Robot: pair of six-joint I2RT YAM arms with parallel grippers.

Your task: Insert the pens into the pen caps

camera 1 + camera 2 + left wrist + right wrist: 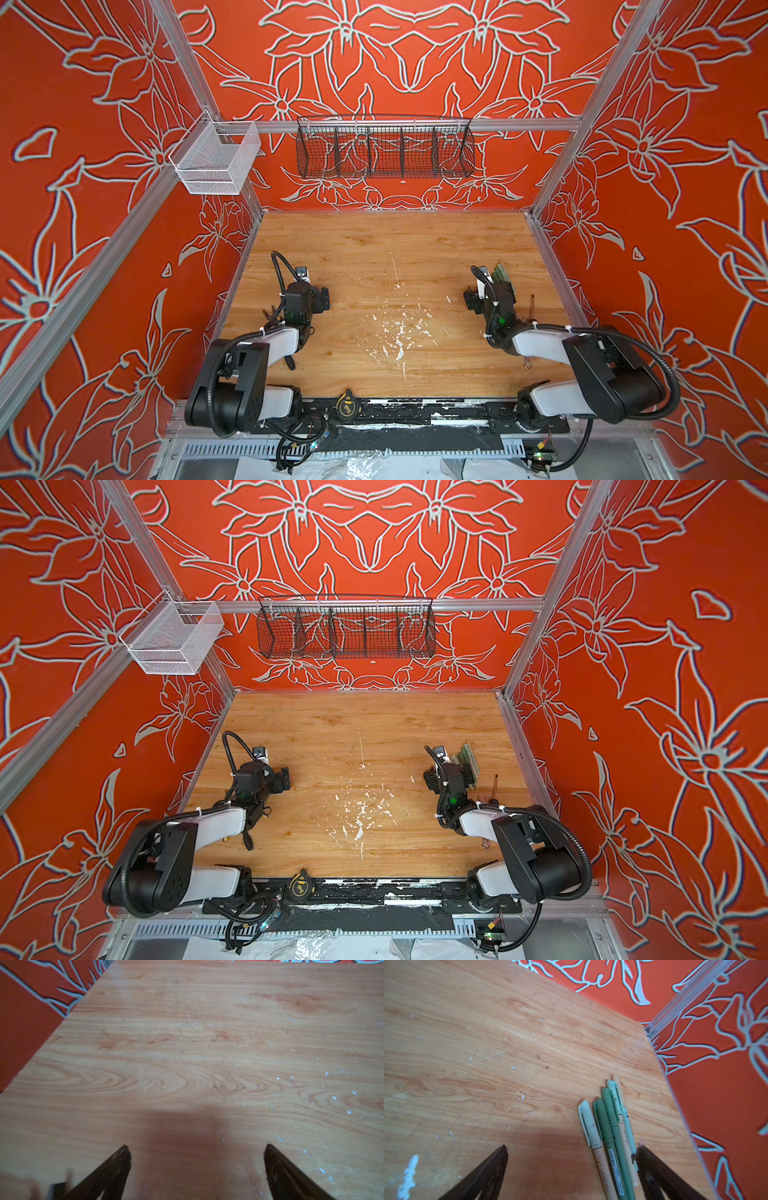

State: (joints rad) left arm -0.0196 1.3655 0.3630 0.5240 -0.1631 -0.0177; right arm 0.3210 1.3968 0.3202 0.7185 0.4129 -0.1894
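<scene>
R pincer [572, 1147] is hanging wide open, gripping nothing, low over the worktop [488, 1053]. The pens [609, 1126] are lying bunched side by side btwn its fingers, right by one of them, w/ pen caps [588, 1122] sitting on the ends pointing away from it. L pincer [196, 1145] is gaping as wide, holding nothing.

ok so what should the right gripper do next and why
Probably lift the right gripper clear. Its jaws are open and empty, and all five pens lying by it already seem to wear their caps, so nothing looks left to insert.
</scene>
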